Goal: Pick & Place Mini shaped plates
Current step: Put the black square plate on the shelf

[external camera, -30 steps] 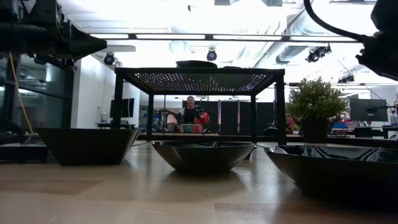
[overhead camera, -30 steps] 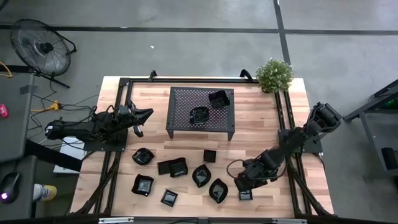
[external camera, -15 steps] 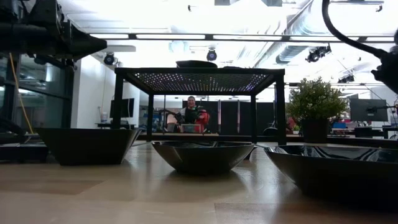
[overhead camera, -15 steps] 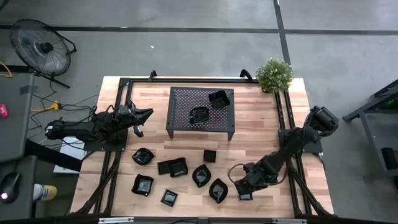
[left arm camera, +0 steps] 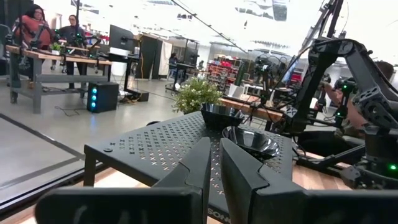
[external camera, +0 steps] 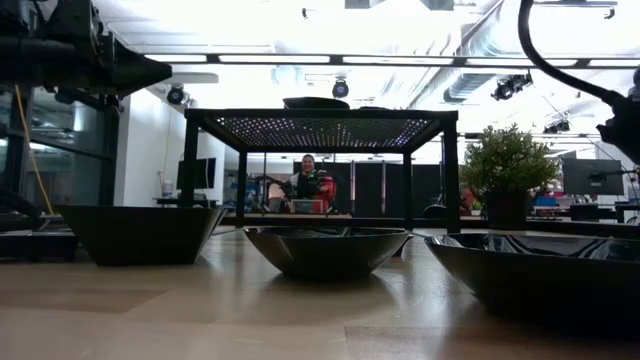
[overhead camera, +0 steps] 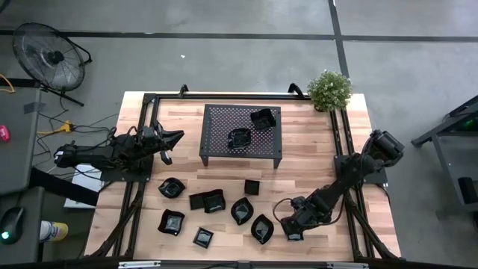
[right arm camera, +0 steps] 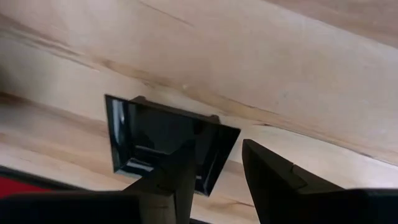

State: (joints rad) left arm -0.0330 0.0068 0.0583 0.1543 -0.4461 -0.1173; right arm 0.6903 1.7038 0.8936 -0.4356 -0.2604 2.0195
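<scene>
The right gripper point(overhead camera: 294, 230) hangs low over a small square plate point(right arm camera: 166, 144) at the lower right of the desk point(overhead camera: 314, 149), its fingers point(right arm camera: 173, 176) parted, one over the plate's inside and the other over bare wood beyond one edge, grasping nothing yet. The plate lies flat, its sides skewed to the wood grain; being square, it has no long axis. Glossy, stiff and probably light, it looks slippery and liable to chip, so the raised rim, pinched between the fingers, seems the best hold. More plates point(overhead camera: 241, 211) are scattered along the lower middle of the frame, and two others sit on the mesh rack point(overhead camera: 220, 127) at upper centre. The left gripper point(overhead camera: 173, 137) waits at the left, beside the rack, its fingers nearly together and empty.
</scene>
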